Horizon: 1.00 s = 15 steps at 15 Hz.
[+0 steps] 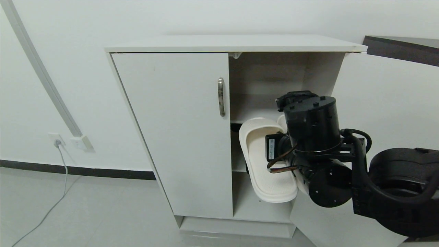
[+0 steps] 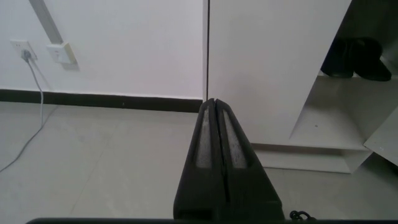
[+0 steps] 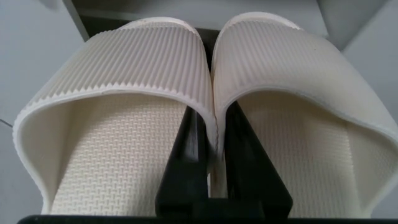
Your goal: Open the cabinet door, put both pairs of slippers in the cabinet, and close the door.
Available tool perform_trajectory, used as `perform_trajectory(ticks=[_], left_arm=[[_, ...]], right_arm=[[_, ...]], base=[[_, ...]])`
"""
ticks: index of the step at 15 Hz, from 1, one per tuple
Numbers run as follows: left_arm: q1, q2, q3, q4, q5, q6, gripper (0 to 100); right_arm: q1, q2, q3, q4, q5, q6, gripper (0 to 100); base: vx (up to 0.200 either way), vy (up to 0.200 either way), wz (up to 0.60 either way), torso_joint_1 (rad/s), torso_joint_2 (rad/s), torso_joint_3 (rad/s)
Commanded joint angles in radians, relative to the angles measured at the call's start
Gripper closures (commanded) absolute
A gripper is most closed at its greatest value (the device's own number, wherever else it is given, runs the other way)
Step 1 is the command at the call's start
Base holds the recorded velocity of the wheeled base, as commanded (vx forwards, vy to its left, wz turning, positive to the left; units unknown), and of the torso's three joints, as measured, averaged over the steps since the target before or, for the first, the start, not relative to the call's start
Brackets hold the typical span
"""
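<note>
Two white slippers [image 1: 264, 161] pinched in right gripper [image 3: 213, 143], centre-right of frame at open cabinet [image 1: 233, 43] — left gripper [image 2: 214, 118] pressed closed.

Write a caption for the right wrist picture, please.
The right gripper holds two cream slippers side by side, fingers pinching their inner edges.

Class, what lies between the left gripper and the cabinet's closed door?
Bare floor tiles, as the left wrist view shows; the left gripper, shut and empty, sits short of the closed door.
</note>
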Motion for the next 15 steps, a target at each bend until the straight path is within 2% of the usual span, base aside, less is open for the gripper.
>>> perform_trajectory(ticks=[1,7,9,15], left_arm=[[0.0,0.001,0.0,0.0,0.0,0.0,100],[0.0,0.001,0.0,0.0,0.0,0.0,100],[0.001,0.001,0.0,0.0,0.0,0.0,100],[0.0,0.001,0.0,0.0,0.0,0.001,100]], right_arm=[[-0.001,-0.01,0.0,0.002,-0.001,-0.001,100],[-0.007,-0.006,-0.003,0.0,0.003,-0.001,100],[-0.016,0.016,-0.014,-0.008,0.003,-0.001,100],[-0.116,0.128,-0.152,-0.003,0.027,-0.001,100]], base=[[0.2,0.0,0.0,0.012,0.0,0.002],[0.2,0.0,0.0,0.003,0.0,0.001],[0.0,0.0,0.0,0.0,0.0,0.0],[0.0,0.0,0.0,0.0,0.0,0.0]])
